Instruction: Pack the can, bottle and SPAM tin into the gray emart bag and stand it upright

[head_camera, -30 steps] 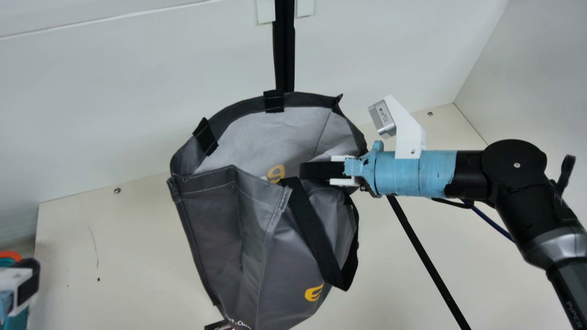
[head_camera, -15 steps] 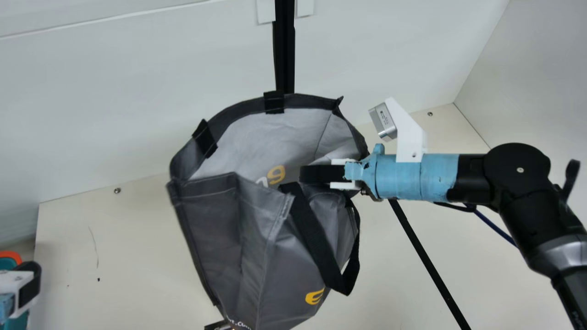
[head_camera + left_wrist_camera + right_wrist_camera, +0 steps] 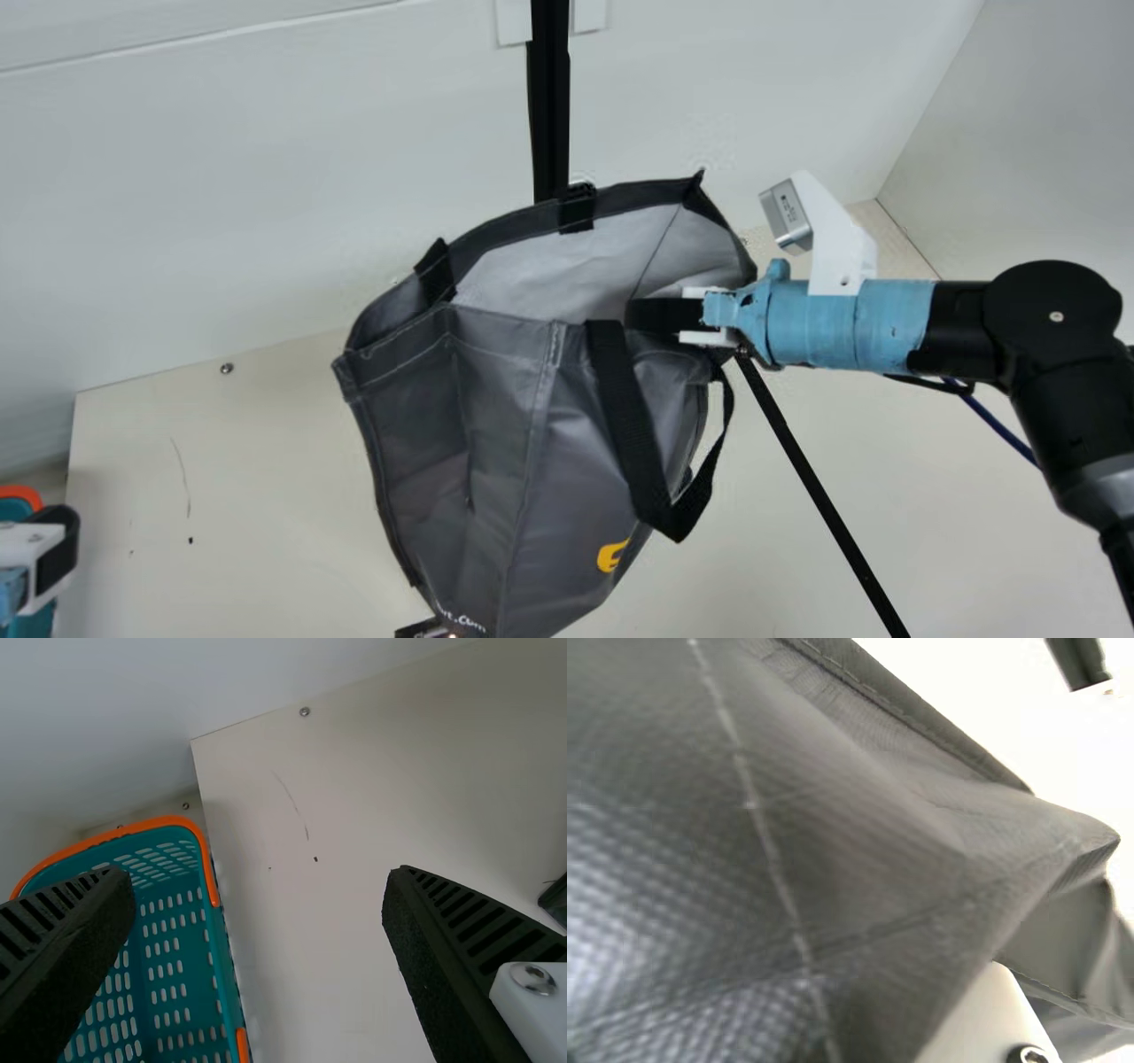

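A pale grey-white back wall (image 3: 266,177) stands behind the cream tabletop (image 3: 248,496), with a black upright strip (image 3: 549,97) running down it, and meets a plain side wall (image 3: 1019,133) at the right. The tabletop bears a small screw (image 3: 227,368) near its far edge, a thin curved scratch (image 3: 182,465) and a dark speck (image 3: 190,540) — a slanting black strip (image 3: 824,496) crosses its right part.

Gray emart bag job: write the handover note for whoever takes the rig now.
Right gripper: shut on the rim of the gray emart bag.
Left gripper: open and empty, near the teal basket.
Bag: mouth open; can't tell whether its base is on the table.
Done: can't tell if can, bottle and SPAM tin are packed.
To do: check inside, then probably stand it upright and release.
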You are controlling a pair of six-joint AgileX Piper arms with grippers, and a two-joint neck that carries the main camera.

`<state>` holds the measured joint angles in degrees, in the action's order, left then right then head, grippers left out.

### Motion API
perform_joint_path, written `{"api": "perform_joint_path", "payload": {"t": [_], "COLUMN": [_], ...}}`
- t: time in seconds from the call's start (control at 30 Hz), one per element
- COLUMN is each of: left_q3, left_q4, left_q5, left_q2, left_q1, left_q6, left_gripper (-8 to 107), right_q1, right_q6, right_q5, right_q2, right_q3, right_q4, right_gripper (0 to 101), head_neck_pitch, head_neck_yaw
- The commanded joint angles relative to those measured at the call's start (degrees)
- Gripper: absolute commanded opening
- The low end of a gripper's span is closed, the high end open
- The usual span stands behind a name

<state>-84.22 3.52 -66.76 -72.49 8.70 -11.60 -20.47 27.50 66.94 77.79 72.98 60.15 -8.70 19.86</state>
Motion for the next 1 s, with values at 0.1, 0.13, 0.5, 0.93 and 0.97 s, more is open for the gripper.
{"api": "perform_joint_path", "payload": {"t": [0.1, 0.13, 0.5, 0.93, 0.97], "left_q3": [0.0, 0.0, 0.0, 0.0, 0.0], "left_q4": [0.0, 0.0, 0.0, 0.0, 0.0], "left_q5": [0.0, 0.0, 0.0, 0.0, 0.0], "left_q2": [0.0, 0.0, 0.0, 0.0, 0.0], "left_q1": [0.0, 0.0, 0.0, 0.0, 0.0], "left_q6": [0.0, 0.0, 0.0, 0.0, 0.0], "left_gripper": [90, 90, 90, 90, 90], "right_q1": [-1.98, -2.4, -7.99, -17.76, -18.57], "right_q6": [-1.04, -1.26, -2.82, -1.71, -1.5], "right_q5": [-0.88, -0.98, -1.72, 0.0, 0.25], "right_q2": [0.04, 0.09, 1.75, 7.03, 7.59], "right_q3": [2.14, 2.58, 8.54, 18.86, 19.8], "right_q4": [-5.07, -5.85, -14.05, -20.72, -21.13], "right_gripper": [0, 0, 0, 0, 0], "head_neck_pitch": [-1.3, -1.3, -1.3, -1.3, -1.3], "head_neck_yaw": [0.14, 0.14, 0.14, 0.14, 0.14]}}
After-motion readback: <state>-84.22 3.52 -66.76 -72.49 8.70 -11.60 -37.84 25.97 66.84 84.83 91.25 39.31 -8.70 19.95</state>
